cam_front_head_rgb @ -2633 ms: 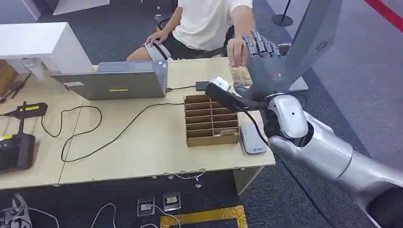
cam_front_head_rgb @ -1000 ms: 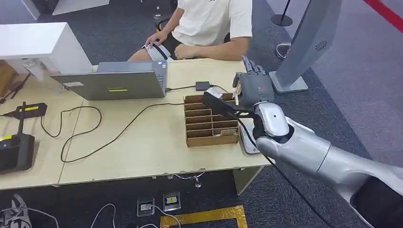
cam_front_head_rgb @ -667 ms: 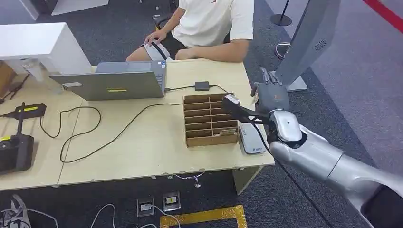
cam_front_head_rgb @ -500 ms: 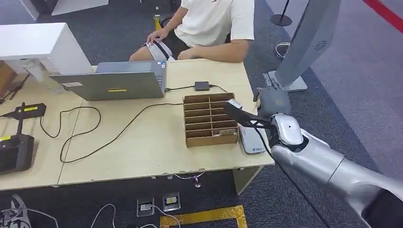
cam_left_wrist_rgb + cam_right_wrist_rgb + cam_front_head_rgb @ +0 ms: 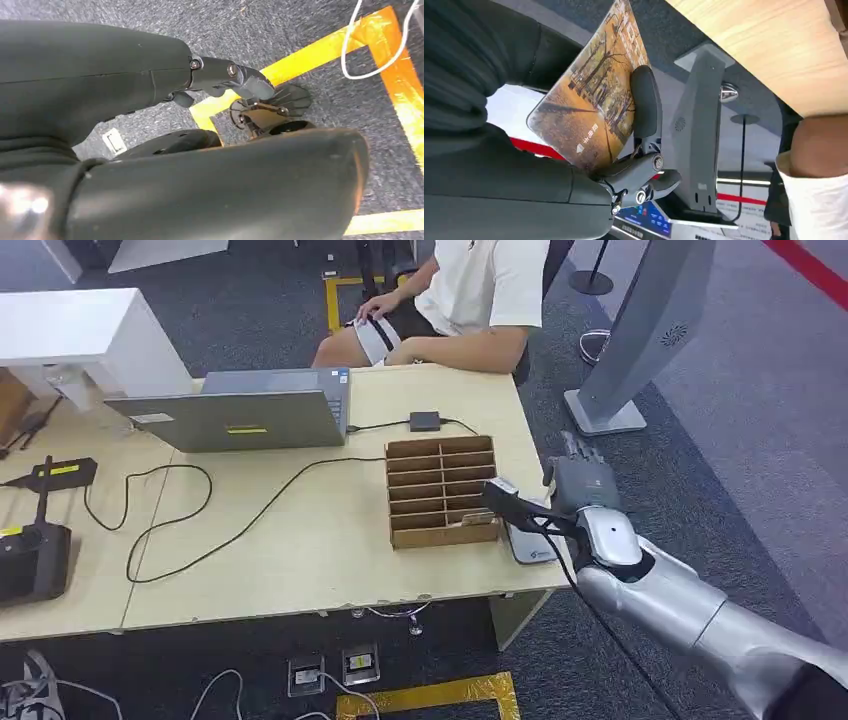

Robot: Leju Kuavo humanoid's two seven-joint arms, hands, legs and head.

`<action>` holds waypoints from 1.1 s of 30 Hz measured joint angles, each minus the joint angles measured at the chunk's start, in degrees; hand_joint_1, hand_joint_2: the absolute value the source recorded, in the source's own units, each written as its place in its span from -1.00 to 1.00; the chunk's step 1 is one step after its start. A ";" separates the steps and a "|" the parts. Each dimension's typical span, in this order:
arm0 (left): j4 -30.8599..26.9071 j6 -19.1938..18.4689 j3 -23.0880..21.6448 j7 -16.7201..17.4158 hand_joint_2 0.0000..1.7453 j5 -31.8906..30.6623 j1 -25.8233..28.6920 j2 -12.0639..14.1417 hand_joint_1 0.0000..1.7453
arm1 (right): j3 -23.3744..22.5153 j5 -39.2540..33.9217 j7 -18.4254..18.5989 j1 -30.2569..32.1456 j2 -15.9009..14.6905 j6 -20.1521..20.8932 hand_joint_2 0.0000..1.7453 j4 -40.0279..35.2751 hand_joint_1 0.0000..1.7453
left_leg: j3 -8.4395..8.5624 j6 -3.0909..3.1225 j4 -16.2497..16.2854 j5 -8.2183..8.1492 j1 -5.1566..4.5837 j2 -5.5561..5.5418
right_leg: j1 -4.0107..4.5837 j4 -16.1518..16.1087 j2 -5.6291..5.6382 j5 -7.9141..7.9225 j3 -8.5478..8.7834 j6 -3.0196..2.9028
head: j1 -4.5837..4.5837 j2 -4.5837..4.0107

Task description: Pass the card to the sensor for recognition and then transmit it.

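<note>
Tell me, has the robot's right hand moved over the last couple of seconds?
Yes. The right hand came down and back from above the table's far edge, now beside the cardboard organizer, toward the grey sensor.

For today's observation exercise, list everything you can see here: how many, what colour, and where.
table: one, pale wood, centre
laptop: one, grey, back left of table
divided box: one, brown, right part of table
card reader: one, grey, beside the box at the table's right edge
small box: one, black, behind the divided box
cables: several, black, across the table
stand: one, grey, on the floor to the right
person: one, white shirt, behind the table
card: one, tree picture, held in the right hand
right hand: one, grey, off the table's right edge
</note>
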 joint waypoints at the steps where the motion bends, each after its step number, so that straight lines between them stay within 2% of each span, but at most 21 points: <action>1: 0.00 0.00 -0.20 0.00 -1.00 0.00 -0.02 0.02 -1.00 | -0.22 -0.20 0.00 0.32 0.02 -0.02 1.00 0.02 1.00 | 0.00 0.00 0.00 0.00 0.00 0.00 | 0.00 0.00 0.00 0.00 0.00 0.00 | -0.04 0.00; 17: 0.00 0.00 -1.75 0.96 -1.00 0.70 -0.15 0.13 -1.00 | -1.22 -3.19 0.00 4.12 0.63 -0.26 1.00 1.03 1.00 | -0.01 0.00 -0.01 0.00 0.00 0.00 | 0.00 0.00 -0.01 0.00 0.00 0.00 | -0.02 0.00; 33: 0.00 0.00 -3.43 1.57 -1.00 1.95 -0.33 0.28 -1.00 | -1.03 -5.29 -0.15 5.59 2.84 -1.60 1.00 3.83 1.00 | -0.01 0.00 -0.01 0.00 0.00 0.00 | 0.00 0.00 0.00 0.00 0.00 0.00 | -0.02 0.00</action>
